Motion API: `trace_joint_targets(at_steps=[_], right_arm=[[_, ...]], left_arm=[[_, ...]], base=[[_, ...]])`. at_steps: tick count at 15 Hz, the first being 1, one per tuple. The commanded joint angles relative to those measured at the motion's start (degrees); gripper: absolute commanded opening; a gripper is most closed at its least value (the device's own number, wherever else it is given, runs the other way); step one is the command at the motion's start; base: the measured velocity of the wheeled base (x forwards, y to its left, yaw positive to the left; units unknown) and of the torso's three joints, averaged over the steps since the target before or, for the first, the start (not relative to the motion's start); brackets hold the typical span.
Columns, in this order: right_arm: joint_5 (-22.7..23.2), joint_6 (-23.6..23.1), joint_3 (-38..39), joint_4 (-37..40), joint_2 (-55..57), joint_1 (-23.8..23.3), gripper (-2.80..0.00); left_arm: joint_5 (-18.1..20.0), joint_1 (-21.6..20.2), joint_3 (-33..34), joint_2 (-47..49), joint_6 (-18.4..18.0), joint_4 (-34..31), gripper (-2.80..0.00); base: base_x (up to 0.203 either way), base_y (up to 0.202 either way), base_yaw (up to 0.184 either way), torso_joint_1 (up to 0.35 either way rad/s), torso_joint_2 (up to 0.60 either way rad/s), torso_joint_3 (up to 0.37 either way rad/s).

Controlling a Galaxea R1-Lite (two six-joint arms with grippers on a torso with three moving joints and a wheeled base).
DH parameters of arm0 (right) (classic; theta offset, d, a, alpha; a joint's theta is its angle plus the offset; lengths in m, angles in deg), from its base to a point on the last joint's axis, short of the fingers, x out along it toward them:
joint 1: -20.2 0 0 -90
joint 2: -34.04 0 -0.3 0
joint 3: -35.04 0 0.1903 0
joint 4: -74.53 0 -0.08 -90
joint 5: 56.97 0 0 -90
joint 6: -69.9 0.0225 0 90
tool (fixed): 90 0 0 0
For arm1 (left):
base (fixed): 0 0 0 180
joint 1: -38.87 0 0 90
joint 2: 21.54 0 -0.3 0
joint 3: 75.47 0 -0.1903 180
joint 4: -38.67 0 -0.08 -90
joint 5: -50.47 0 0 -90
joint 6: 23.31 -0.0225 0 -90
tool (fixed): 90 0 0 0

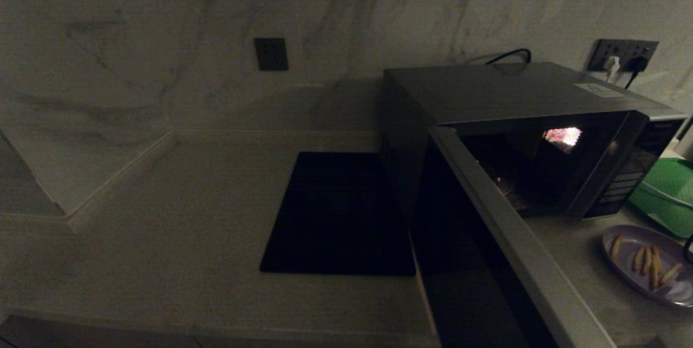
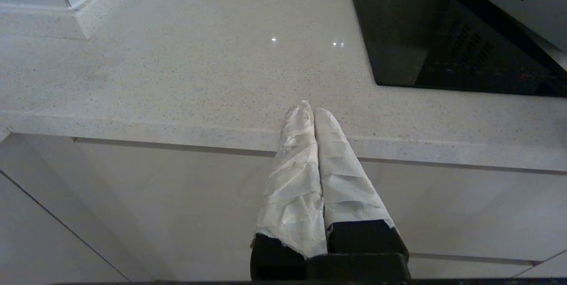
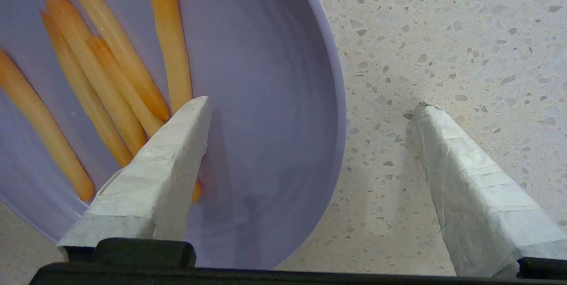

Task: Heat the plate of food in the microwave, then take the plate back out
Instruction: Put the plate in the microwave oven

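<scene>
Right gripper (image 3: 310,112) stands wide open astride the rim of the plate of food (image 3: 274,99), which rests on the counter beside the open microwave (image 1: 520,137); recommend closing squarely on the rim and lifting level.

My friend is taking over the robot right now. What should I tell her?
Left pincer: shut, holding nothing, parked at the counter's front edge, left of the black mat.
Right pincer: open, straddling the rim of the plate of food, one finger over the plate, one over the counter; not gripping yet.
Microwave: door swung open, nothing seen inside.
Plate is on the counter, right of the door.
Done: door opened.
Left: grip plate, load, heat, remove.
</scene>
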Motion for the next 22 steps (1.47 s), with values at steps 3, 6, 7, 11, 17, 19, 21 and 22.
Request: trace_joint_targets(at_steps=[3,6,7,11,17,19,21,22], right_arm=[[0.04,0.17,0.05,0.10,0.10,0.01,0.00],[-0.03,0.17,0.13,0.01,0.27,0.01,-2.80],[-0.02,0.17,0.21,0.01,0.36,0.01,-2.80],[-0.05,0.26,0.40,0.01,0.27,0.01,-2.80],[-0.08,0.26,0.99,-0.04,-0.05,-0.08,-2.80],[-0.05,0.26,1.01,-0.17,-0.61,-0.27,-2.80],[-0.09,0.23,0.89,-0.47,-2.21,-1.05,-2.80],[-0.15,0.11,0.79,-0.51,-2.99,-1.29,-2.80]], left_arm=[[-0.03,0.00,0.00,-0.09,0.06,0.04,-2.80],[-0.03,0.00,0.00,-0.09,0.06,0.04,-2.80],[-0.03,0.00,0.00,-0.09,0.06,0.04,-2.80],[-0.03,0.00,0.00,-0.09,0.06,0.04,-2.80],[-0.03,0.00,0.00,-0.09,0.06,0.04,-2.80],[-0.03,0.00,0.00,-0.09,0.06,0.04,-2.80],[-0.03,0.00,0.00,-0.09,0.06,0.04,-2.80],[-0.03,0.00,0.00,-0.09,0.06,0.04,-2.80]], base=[[0.000,0.000,0.000,0.000,0.00,0.000],[0.000,0.000,0.000,0.000,0.00,0.000],[0.000,0.000,0.000,0.000,0.00,0.000],[0.000,0.000,0.000,0.000,0.00,0.000],[0.000,0.000,0.000,0.000,0.00,0.000],[0.000,0.000,0.000,0.000,0.00,0.000],[0.000,0.000,0.000,0.000,0.00,0.000],[0.000,0.000,0.000,0.000,0.00,0.000]])
